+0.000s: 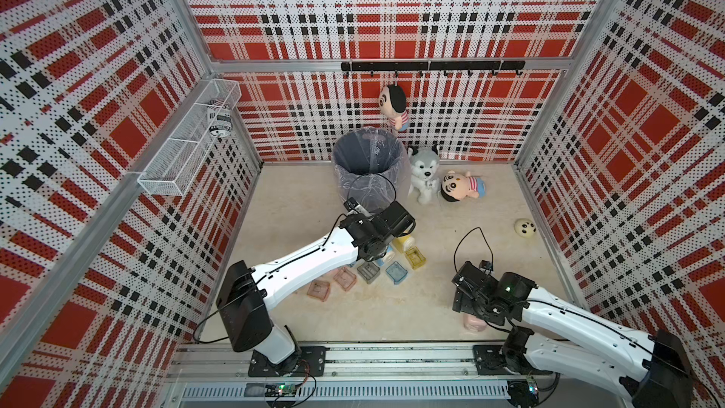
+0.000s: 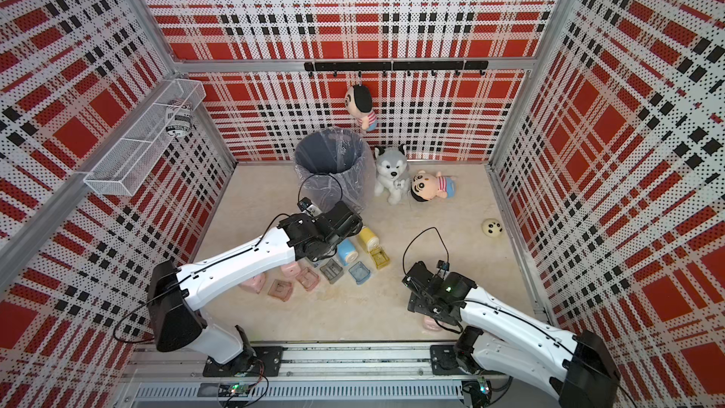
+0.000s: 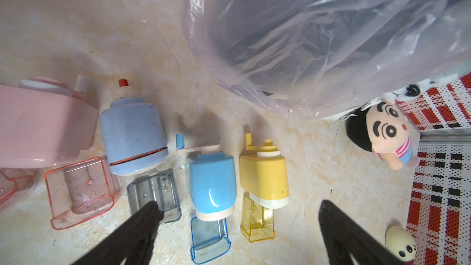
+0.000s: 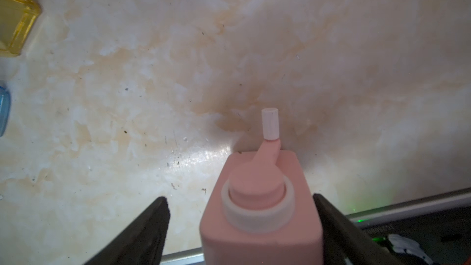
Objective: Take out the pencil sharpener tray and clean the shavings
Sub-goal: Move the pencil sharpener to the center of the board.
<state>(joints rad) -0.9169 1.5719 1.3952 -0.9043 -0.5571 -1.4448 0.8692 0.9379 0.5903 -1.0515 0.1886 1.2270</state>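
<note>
- The left claw (image 3: pixel 237 203) hangs wide open and holds nothing, above the row of sharpeners just in front of the lined bin (image 1: pixel 368 166).
- In both top views five clear trays lie in a row on the table (image 1: pixel 392 315): two pink trays (image 1: pixel 345 278), grey tray (image 1: pixel 368 271), blue tray (image 1: pixel 395 272), yellow tray (image 1: pixel 416 257).
- The blue sharpener (image 3: pixel 212 184) and yellow sharpener (image 3: pixel 263 177) sit side by side with their long axes parallel. Their cranks point toward the bin, and each one's tray lies in line at its cream end.
- The right claw (image 4: pixel 239 198) straddles the pink sharpener (image 4: pixel 257 212) near the front rail (image 1: pixel 392 351), well apart from the row.
- The claw is partly open and not clamped. One finger (image 4: pixel 331 220) is just beside the pink body, perhaps touching it, and the other finger (image 4: pixel 150 225) stands clear of it.
- The pink sharpener's long axis runs along the claw's reach, and its crank (image 4: pixel 267 149) with the white knob (image 4: pixel 270 123) points away from the wrist. Its tray end is hidden.
- A panda ball (image 1: pixel 525 227) lies by the right wall.
</note>
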